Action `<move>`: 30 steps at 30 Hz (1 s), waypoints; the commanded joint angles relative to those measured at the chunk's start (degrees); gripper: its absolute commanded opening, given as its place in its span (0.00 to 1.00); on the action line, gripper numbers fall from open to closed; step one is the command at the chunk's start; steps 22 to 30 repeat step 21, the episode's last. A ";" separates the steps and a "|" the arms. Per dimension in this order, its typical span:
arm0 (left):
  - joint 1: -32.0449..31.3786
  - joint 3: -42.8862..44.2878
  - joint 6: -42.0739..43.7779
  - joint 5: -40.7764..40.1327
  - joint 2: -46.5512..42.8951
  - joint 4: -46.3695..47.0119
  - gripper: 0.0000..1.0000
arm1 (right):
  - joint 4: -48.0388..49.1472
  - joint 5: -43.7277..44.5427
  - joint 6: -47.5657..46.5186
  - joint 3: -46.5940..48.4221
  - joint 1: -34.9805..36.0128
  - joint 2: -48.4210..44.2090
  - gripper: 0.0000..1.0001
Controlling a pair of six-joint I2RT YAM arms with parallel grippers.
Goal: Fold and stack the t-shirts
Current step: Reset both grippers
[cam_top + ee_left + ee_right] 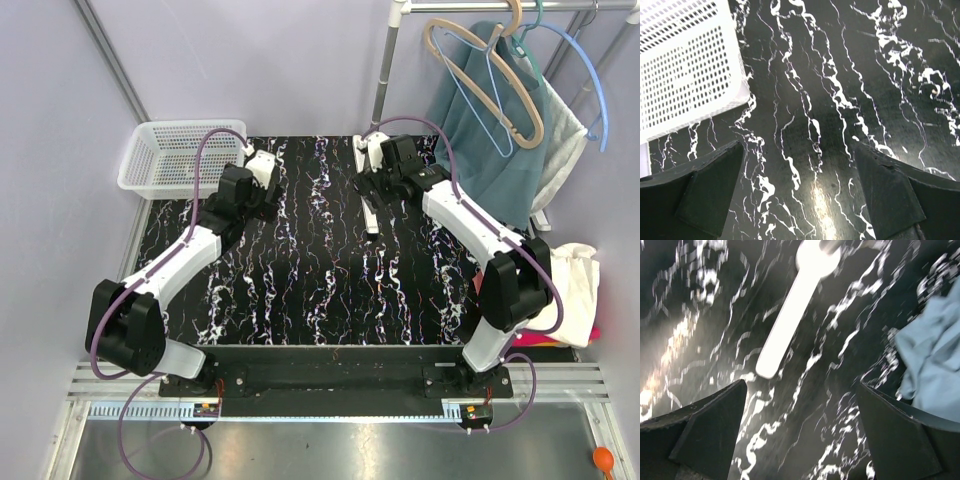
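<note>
A cream t-shirt point(577, 272) lies bunched at the table's right edge, with a sliver of magenta-pink t-shirt point(592, 335) showing beneath it. No orange t-shirt shows. My left gripper point(258, 176) hangs over the back left of the black marble table point(320, 270), next to the basket. In the left wrist view it point(797, 146) is open and empty over bare table. My right gripper point(375, 166) is at the back centre by the rack's foot. In the right wrist view it point(801, 384) is open and empty. Both grippers are far from the t-shirts.
A white mesh basket point(175, 152) stands at the back left and also shows in the left wrist view point(685, 65). A clothes rack post point(385, 75) with a white foot point(790, 315) stands at the back. A teal garment point(490, 140) hangs on hangers there and shows in the right wrist view point(935, 370).
</note>
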 commanded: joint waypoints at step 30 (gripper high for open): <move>0.34 -1.68 0.50 -4.38 -1.71 11.99 0.99 | 9.11 1.69 0.79 3.57 0.06 1.39 1.00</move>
